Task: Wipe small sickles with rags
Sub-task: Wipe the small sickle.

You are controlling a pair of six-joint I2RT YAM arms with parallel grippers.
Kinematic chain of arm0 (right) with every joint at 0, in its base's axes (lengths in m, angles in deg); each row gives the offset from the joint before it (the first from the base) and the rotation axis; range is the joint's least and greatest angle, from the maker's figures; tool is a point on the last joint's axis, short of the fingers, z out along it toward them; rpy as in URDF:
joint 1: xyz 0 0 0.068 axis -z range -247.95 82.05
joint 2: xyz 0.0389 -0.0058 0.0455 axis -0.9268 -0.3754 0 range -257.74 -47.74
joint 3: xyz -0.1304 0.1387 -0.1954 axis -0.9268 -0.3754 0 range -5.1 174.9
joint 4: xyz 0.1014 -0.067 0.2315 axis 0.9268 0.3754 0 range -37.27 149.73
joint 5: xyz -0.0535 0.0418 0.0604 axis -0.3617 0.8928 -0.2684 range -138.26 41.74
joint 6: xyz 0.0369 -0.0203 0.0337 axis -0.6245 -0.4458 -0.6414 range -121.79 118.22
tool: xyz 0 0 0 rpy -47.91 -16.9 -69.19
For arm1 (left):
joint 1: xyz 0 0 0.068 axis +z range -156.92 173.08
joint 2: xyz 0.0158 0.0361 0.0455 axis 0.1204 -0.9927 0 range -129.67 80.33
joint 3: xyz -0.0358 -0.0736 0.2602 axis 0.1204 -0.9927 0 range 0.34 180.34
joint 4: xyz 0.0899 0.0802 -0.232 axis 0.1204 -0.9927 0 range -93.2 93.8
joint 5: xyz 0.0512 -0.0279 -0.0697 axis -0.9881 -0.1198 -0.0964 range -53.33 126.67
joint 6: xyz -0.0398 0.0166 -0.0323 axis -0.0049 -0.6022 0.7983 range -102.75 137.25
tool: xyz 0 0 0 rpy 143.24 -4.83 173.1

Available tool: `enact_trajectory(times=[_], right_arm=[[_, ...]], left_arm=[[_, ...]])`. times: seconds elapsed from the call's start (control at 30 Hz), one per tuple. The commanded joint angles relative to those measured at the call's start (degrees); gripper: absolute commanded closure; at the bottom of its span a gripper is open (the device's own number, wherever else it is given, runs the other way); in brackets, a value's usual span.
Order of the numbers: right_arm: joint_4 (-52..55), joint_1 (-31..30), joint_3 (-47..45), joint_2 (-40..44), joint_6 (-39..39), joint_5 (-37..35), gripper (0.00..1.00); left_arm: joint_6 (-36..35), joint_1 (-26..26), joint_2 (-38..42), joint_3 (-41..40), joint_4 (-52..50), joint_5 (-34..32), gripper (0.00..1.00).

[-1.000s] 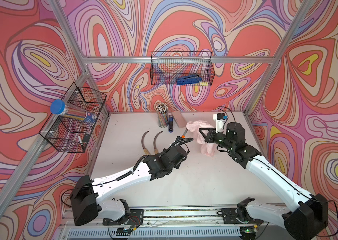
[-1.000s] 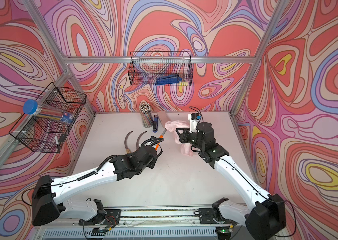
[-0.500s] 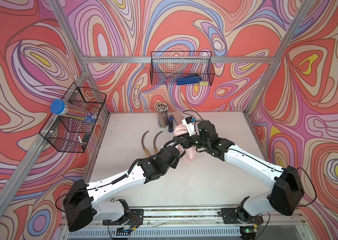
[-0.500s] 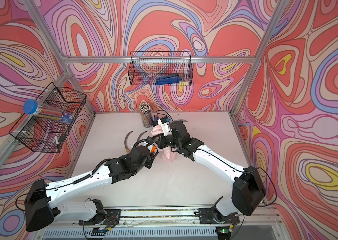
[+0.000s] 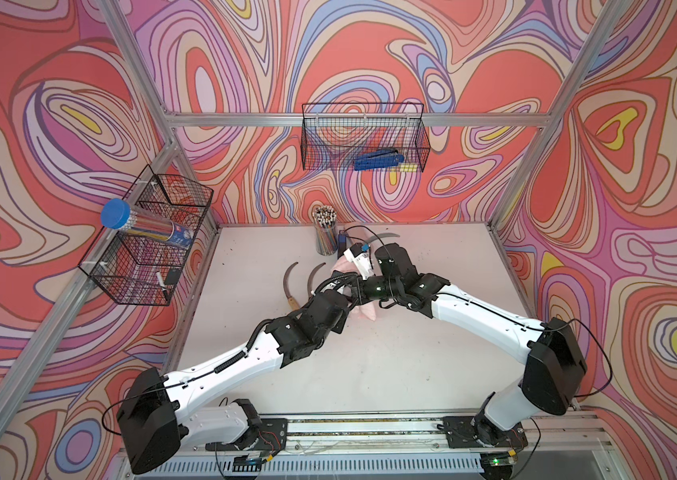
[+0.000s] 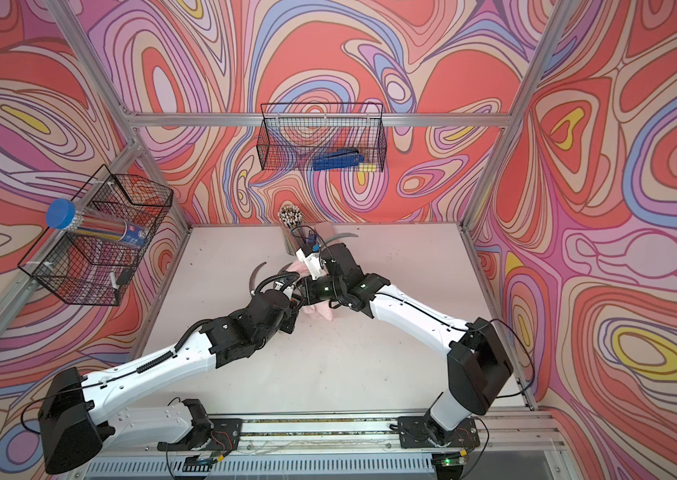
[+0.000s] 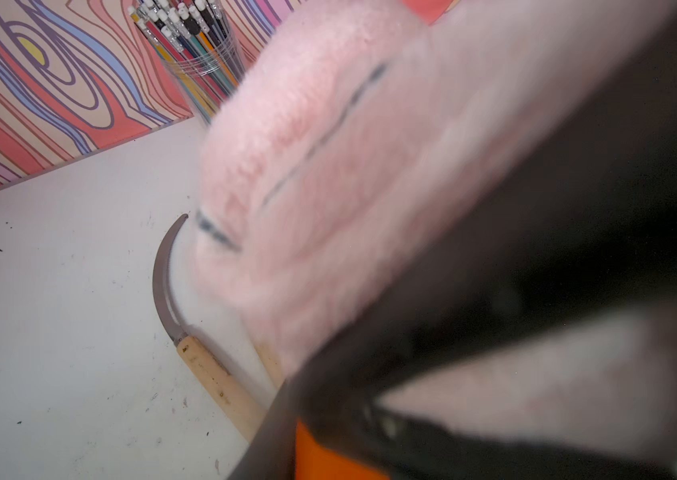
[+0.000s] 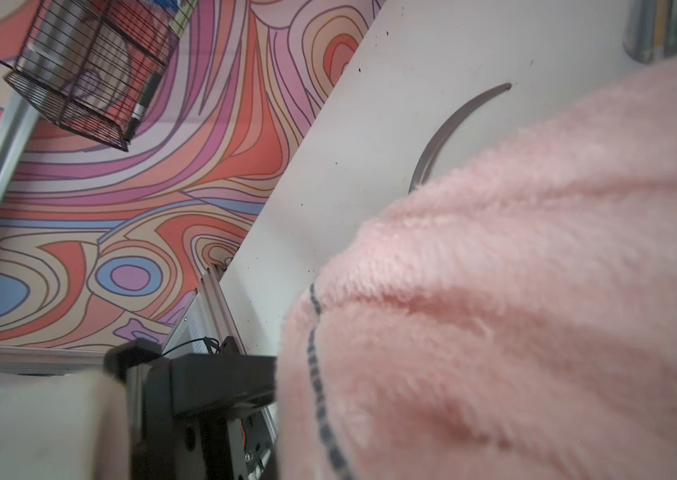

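Note:
My left gripper [image 5: 345, 296] is shut on the orange-handled sickle [image 7: 328, 457], and only a patch of that handle shows in the left wrist view. A curved dark blade [image 5: 384, 236] pokes out beyond the right wrist in both top views. My right gripper [image 5: 359, 291] is shut on the fuzzy pale-pink rag [image 5: 364, 311], which is pressed against the held sickle where the two grippers meet. The rag [image 8: 515, 311] covers the right half of the right wrist view. Two wooden-handled sickles [image 5: 289, 282] [image 5: 314, 274] lie side by side on the table just left of the grippers.
A clear cup of pencils [image 5: 325, 232] and a small blue object [image 5: 343, 241] stand at the back of the table, close behind the grippers. Wire baskets hang on the back wall [image 5: 364, 141] and the left wall [image 5: 149, 245]. Dark specks dot the white tabletop [image 5: 432, 353].
The right arm has swung left across the table with the rag and brought it onto the sickle in the left gripper. The left arm has shifted slightly.

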Motion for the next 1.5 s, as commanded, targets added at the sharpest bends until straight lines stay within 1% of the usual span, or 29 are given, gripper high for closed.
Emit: enact_trajectory(times=[0.0, 0.03, 0.1, 0.13, 0.17, 0.23, 0.27, 0.3, 0.33, 0.4, 0.5, 0.57, 0.67, 0.77, 0.83, 0.9, 0.97, 1.03, 1.13, 1.2, 1.27, 1.37, 1.47], right_arm=[[9.47, -2.95, 3.33, -2.69, -0.21, -6.17, 1.0], [9.89, -2.95, 3.7, -3.75, -0.29, -7.04, 1.0], [11.44, -2.89, 4.45, -5.27, -1.63, -11.38, 1.0], [13.28, -2.69, 5.18, -5.77, -2.73, -14.81, 1.0], [14.7, -1.89, 5.55, -5.78, -4.06, -17.26, 1.0], [12.79, 0.83, 3.43, -3.62, -6.09, -15.97, 1.0], [11.48, 2.26, 2.0, -2.1, -6.72, -15.42, 1.0], [10.75, 3.47, 0.79, -0.22, -7.07, -16.06, 1.0], [10.92, 4.28, 0.23, 1.69, -6.82, -17.94, 1.0], [13.14, 4.88, 0.19, 4.69, -5.96, -22.57, 1.0], [17.1, 5.66, 0.41, 9.39, -7.0, -29.82, 1.0], [18.62, 6.48, 0.23, 12.59, -8.79, -34.73, 1.0], [18.16, 7.27, 1.64, 15.66, -8.35, -38.14, 1.0], [19.88, 7.7, 7.02, 14.06, -6.74, -39.12, 1.0], [17.69, 8.02, 8.66, 11.55, -4.66, -37.05, 1.0], [15.18, 8.19, 9.78, 7.69, -2.63, -34.3, 1.0], [10.69, 9.37, 10.4, 2.62, -0.37, -25.62, 1.0], [5.81, 10.66, 11.68, -3.22, 0.42, -14.82, 1.0], [2.47, 10.69, 15.03, -9.86, 0.88, -6.37, 1.0], [2.3, 10.68, 17.16, -14.54, -0.02, -3.58, 1.0], [1.67, 10.48, 17.82, -17.18, -0.22, -1.22, 1.0], [-0.99, 10.22, 16.1, -19.12, -1.05, 1.12, 1.0], [-4.28, 9.88, 13.37, -20.53, -4.21, 5.57, 1.0]], left_arm=[[1.38, 0.42, 0.54, 0.63, 5.15, -1.5, 1.0], [2.0, 0.43, -0.02, 0.71, 4.51, -1.8, 1.0], [4.46, 0.71, -1.39, 1.02, 2.22, -2.17, 1.0], [6.54, 1.11, -2.37, 1.21, 0.73, -1.53, 1.0], [9.62, 2.06, -3.42, 2.09, -3.51, -0.32, 1.0], [14.44, 4.86, -5.46, 3.45, -8.94, 4.34, 1.0], [15.01, 5.81, -6.26, 3.48, -10.11, 5.68, 1.0], [15.26, 6.22, -7.09, 3.36, -11.52, 4.95, 1.0], [15.37, 6.3, -7.71, 3.08, -12.45, 3.2, 1.0], [15.85, 6.29, -8.67, 2.82, -14.06, 2.55, 1.0], [16.38, 6.27, -11.26, 4.54, -17.07, 5.6, 1.0], [16.57, 6.29, -12.97, 5.27, -18.34, 6.13, 1.0], [16.37, 6.31, -15.14, 6.0, -18.52, 8.67, 1.0], [15.13, 6.27, -16.94, 6.52, -16.7, 14.75, 1.0], [14.14, 6.18, -17.88, 6.14, -14.32, 19.18, 1.0], [14.01, 6.18, -18.78, 5.65, -12.91, 21.13, 1.0], [14.07, 6.18, -19.94, 5.41, -11.99, 21.83, 1.0], [14.22, 6.2, -21.43, 6.06, -12.28, 21.71, 1.0], [14.02, 6.18, -22.47, 6.43, -12.15, 21.81, 1.0], [14.16, 6.18, -22.81, 6.12, -11.45, 21.97, 1.0], [13.93, 6.21, -23.38, 6.36, -11.1, 22.3, 1.0], [13.79, 6.18, -23.9, 6.72, -10.74, 23.13, 1.0], [13.59, 6.22, -23.76, 6.67, -10.65, 23.12, 1.0]])
